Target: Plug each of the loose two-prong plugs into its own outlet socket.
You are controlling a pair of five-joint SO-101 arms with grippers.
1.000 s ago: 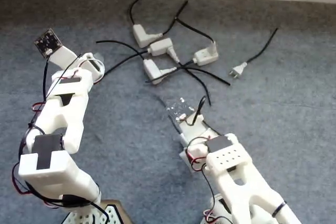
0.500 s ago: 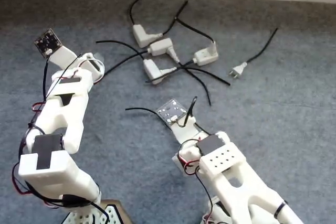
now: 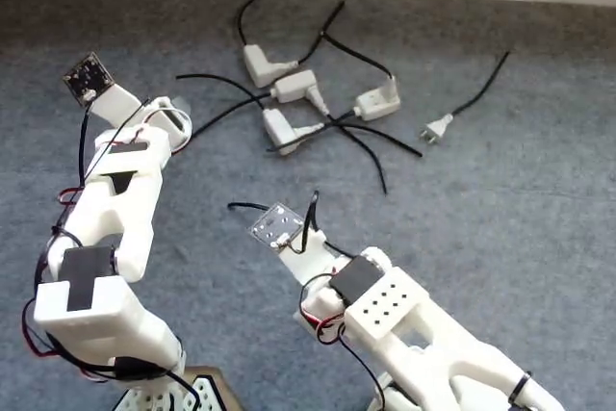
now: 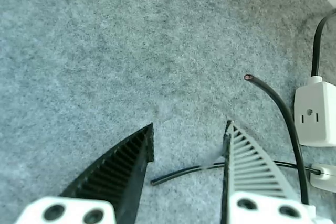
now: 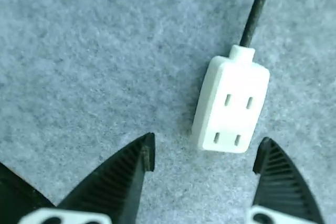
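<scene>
Plug [image 3: 438,128] alone on carpet [image 3: 539,218]; crossed cords [image 3: 385,141] beside sockets [image 3: 292,85].

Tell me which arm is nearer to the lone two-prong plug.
Right. The plug lies ahead-right of the right arm; the left arm is beyond the sockets from it.

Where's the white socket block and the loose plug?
white socket block [image 5: 231,106], right wrist view, middle of its slotted face
loose plug [image 3: 438,128], high view, on its white body
</scene>
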